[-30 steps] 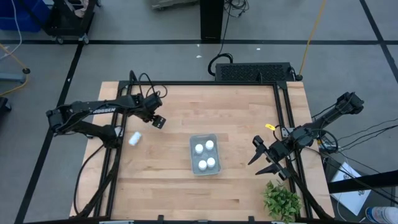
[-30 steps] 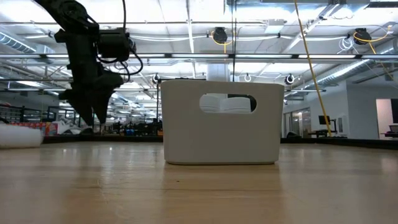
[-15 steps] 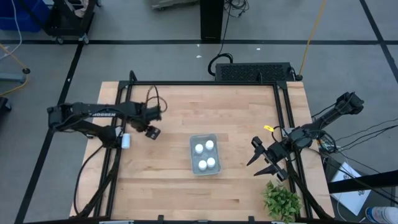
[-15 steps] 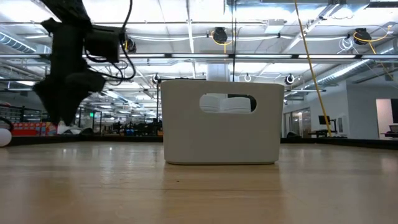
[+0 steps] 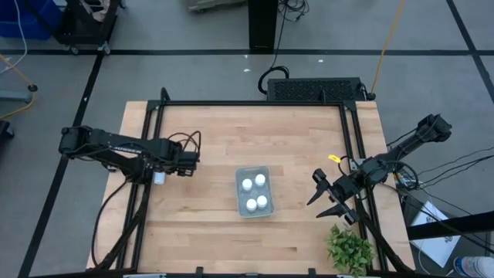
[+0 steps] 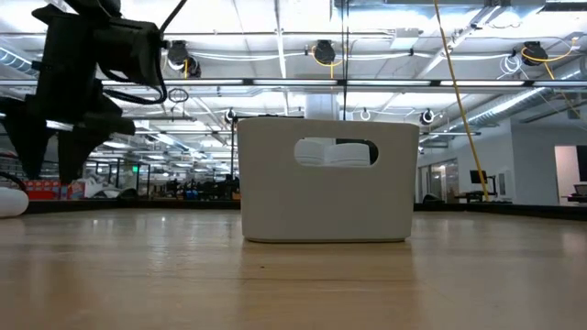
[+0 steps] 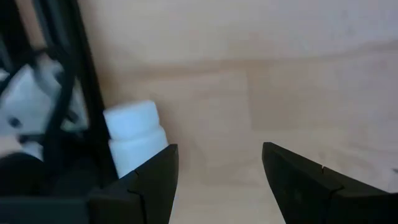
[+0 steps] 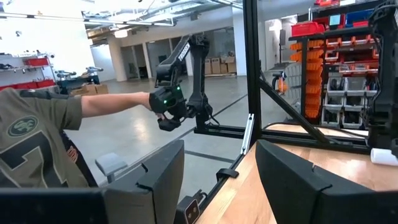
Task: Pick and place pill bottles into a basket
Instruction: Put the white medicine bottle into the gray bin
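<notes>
In the left wrist view the left gripper (image 7: 217, 180) hangs over the desk (image 7: 298, 81) with its jaws apart and empty; a pill bottle (image 7: 132, 137) lies on its side just outside one of its fingers (image 7: 149, 183), not between the jaws, against the dark frame rail at the desk's left edge. From above, that bottle (image 5: 157, 177) sits just beside the left gripper (image 5: 164, 173). Nearer the desk's middle stands the basket (image 5: 239, 177) with four pill bottles (image 5: 254, 193) upright inside. Well apart, at the desk's right edge near a green plant (image 5: 349, 249), the right gripper (image 5: 326, 194) waits, jaws parted and empty. Beyond it, the right wrist view shows a person's sleeve (image 8: 37, 140).
</notes>
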